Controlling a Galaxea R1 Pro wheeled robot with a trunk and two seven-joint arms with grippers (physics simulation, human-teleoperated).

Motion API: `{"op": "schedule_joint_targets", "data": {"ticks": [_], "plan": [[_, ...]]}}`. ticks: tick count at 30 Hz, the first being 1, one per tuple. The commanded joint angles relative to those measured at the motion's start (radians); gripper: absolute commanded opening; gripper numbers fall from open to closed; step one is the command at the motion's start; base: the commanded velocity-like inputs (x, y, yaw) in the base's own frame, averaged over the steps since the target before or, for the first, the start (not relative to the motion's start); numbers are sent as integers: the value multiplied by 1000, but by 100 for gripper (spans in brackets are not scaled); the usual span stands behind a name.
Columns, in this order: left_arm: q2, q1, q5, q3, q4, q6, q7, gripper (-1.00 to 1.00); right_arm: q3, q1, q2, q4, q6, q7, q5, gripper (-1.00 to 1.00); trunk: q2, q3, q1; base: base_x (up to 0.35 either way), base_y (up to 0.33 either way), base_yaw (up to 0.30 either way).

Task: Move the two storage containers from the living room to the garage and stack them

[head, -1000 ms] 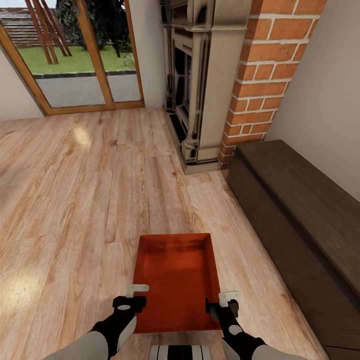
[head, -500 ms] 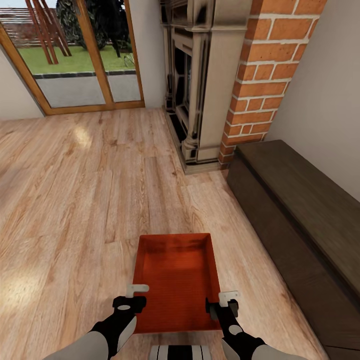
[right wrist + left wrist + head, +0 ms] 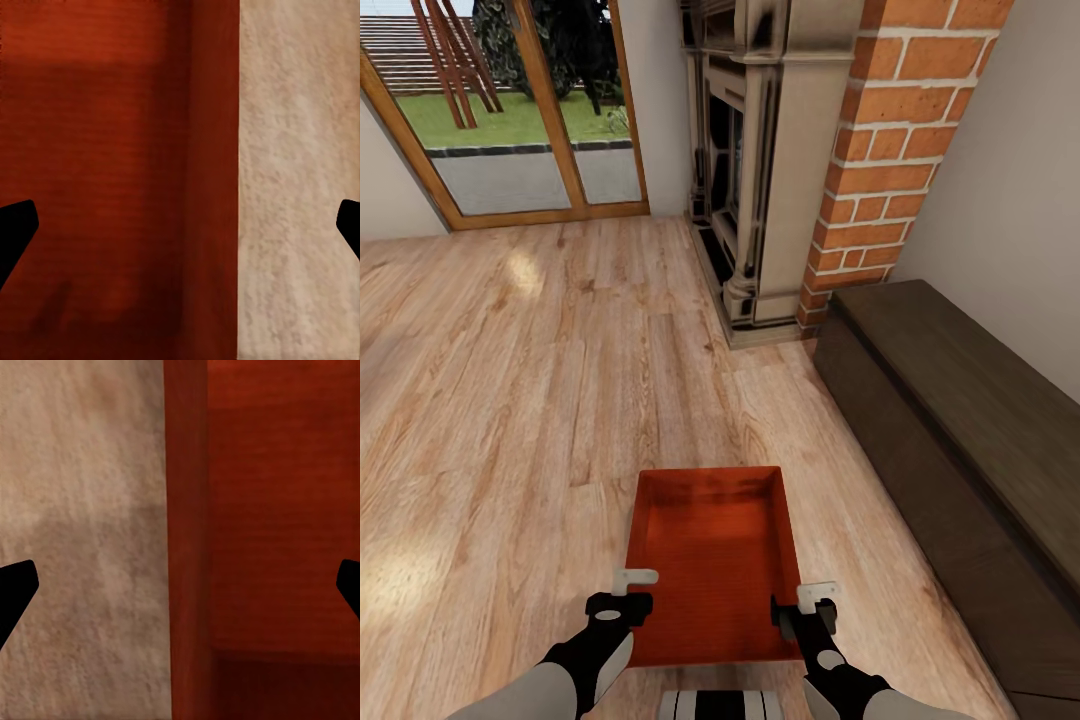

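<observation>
Orange-red storage container (image 3: 712, 560): rectangular, open-top, plain flat walls w/ faint ribbed inner texture, sits on pale wood-plank floor (image 3: 510, 400) right in front of robot, between both arms. Left tool (image 3: 622, 593) fingers apart, straddling container's left wall; right tool (image 3: 807, 607) likewise spread across right wall. Nearby: brick pillar (image 3: 890, 150), ornate fireplace (image 3: 755, 160), dark wood cabinet (image 3: 960, 440), glazed patio door (image 3: 520, 110).

R wrist cam: orange-red rectangular open-top storage container (image 3: 97, 172), its side wall (image 3: 214, 180) running 12-to-6 between the R gripper (image 3: 180, 225) fingertips (image 3: 15, 225), jaws spread wide. Pale wood-plank floor (image 3: 300, 180) beyond wall.
</observation>
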Motion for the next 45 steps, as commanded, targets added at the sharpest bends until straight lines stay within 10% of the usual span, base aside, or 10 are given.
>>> {"op": "schedule_joint_targets", "data": {"ticks": [1, 30, 31, 45], "plan": [[0, 0, 3, -8, 0, 1, 6, 100, 9, -1, 0, 1, -3, -4, -7, 100, 0, -1, 0, 0, 0, 0], [1, 0, 3, -8, -1, 1, 6, 100, 10, -1, 0, 1, -4, -5, -6, 100, -49, -23, 27, 0, 0, 0], [2, 0, 3, -7, -1, 1, 5, -100, 10, -1, 0, 1, -4, -5, -6, -100, -49, -23, 27, 0, 0, 0], [1, 0, 1, -9, -3, 3, 3, -100, 9, -1, 0, 1, -3, -5, -7, -100, -49, -23, 27, 0, 0, 0]]}}
